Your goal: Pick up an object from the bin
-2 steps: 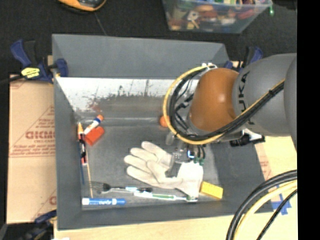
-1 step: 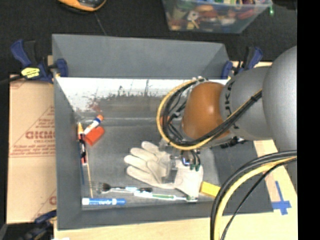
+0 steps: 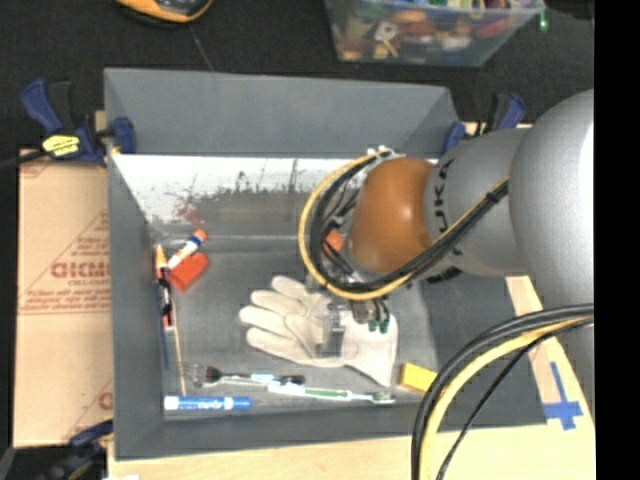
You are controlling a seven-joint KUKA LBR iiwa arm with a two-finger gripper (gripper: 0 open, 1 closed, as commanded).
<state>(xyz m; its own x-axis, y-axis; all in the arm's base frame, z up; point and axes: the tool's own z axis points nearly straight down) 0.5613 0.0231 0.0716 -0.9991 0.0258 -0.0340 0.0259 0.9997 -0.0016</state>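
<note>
We see the end effector (image 3: 333,336) over the palm of a white glove (image 3: 285,326), which lies in the lower middle of the grey bin (image 3: 270,118). We cannot tell whether it is open or closed. An orange block (image 3: 187,270) sits near the left wall, a blue marker (image 3: 208,403) lies along the bottom edge, and what looks like a yellow block (image 3: 417,376) lies just right of the glove.
</note>
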